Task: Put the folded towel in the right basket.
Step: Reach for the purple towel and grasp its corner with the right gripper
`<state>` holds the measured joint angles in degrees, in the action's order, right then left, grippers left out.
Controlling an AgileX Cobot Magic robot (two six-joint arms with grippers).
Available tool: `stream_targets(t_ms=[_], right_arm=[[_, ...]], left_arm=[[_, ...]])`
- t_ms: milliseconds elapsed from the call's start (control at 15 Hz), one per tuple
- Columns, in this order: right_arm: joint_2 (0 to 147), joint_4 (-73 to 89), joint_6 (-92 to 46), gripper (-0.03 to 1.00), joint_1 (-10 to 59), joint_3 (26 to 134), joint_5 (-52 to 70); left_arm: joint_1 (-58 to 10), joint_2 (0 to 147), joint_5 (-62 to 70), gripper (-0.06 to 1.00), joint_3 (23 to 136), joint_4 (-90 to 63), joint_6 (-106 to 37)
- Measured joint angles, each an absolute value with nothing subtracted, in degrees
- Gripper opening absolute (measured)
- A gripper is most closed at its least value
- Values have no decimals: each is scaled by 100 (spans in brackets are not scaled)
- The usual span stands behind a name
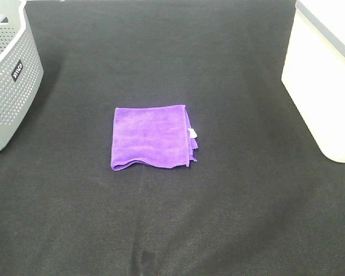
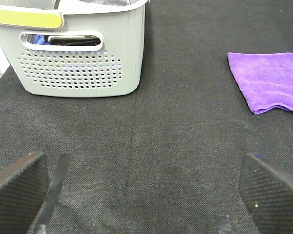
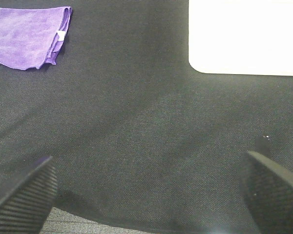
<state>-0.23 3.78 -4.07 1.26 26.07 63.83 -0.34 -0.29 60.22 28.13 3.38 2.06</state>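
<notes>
A folded purple towel [image 1: 152, 137] with a small white tag lies flat in the middle of the black cloth. It also shows in the left wrist view [image 2: 269, 81] and in the right wrist view [image 3: 30, 36]. The right basket [image 1: 328, 75] is white and stands at the right edge; its wall shows in the right wrist view [image 3: 244, 36]. My left gripper [image 2: 146, 192] is open and empty above bare cloth, well short of the towel. My right gripper [image 3: 149, 190] is open and empty near the table's front edge. Neither gripper shows in the exterior view.
A grey perforated basket [image 1: 8, 75] with a yellow-green handle stands at the left edge; it shows in the left wrist view [image 2: 78, 53] with dark items inside. The black cloth [image 1: 172, 230] covers the whole table.
</notes>
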Motion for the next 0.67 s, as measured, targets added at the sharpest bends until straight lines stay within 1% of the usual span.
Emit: stream_targets(t_ms=[667], right_arm=[[-23,378,-407,96,126,2607,6383]], left_arm=[[-34,-29,6022,99,2813,338,206]])
